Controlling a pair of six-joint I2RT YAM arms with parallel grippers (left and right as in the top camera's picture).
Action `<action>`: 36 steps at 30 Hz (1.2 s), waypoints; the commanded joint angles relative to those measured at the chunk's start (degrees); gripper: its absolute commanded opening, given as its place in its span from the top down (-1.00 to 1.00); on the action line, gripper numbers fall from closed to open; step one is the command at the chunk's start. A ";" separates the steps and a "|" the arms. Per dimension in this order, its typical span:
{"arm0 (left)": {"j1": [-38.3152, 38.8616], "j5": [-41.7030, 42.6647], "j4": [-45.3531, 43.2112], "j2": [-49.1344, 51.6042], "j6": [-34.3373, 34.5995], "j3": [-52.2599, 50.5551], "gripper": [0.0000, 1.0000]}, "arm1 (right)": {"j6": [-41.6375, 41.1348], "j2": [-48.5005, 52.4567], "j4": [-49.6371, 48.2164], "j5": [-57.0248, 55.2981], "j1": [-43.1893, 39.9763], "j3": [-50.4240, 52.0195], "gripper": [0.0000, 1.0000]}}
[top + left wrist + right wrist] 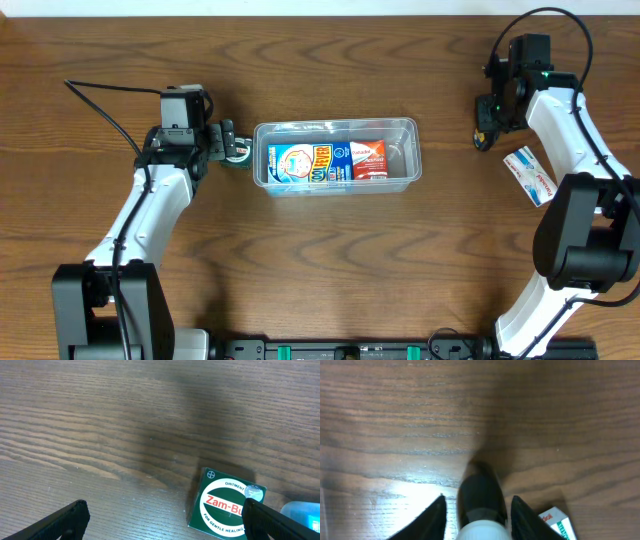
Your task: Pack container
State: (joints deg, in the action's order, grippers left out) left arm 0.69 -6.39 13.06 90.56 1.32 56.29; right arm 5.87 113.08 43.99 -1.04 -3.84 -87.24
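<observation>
Container (402, 148) lies just beyond the left tool (228, 147), across the table. Left tool is released, jaws wide, wrist pitched down. The green ointment box (225, 505) sits off-centre, close to one finger. Centre the jaws on it before closing. Right tool (486, 125) straddles a dark bottle (480, 497); whether it grips cannot be told.

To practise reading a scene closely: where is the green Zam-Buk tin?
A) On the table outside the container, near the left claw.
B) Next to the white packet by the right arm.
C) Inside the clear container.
A: the green Zam-Buk tin lies on the table, outside the container, close to the left claw.
</observation>
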 commanded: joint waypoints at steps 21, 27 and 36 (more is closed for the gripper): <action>-0.20 -0.24 0.02 0.26 0.04 0.94 -0.96 | -1.81 0.39 6.91 -0.81 1.92 -6.25 0.52; -0.20 -0.22 0.02 0.26 0.04 0.94 -0.96 | -4.13 0.39 15.72 0.02 6.34 -16.63 0.49; -0.20 -0.22 0.02 0.26 0.04 0.94 -0.96 | -9.68 0.37 27.78 0.00 16.48 -30.03 0.57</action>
State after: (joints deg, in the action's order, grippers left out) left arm 0.69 -6.39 13.04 90.56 1.30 56.29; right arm -0.69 114.02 70.63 -1.48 9.96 -114.06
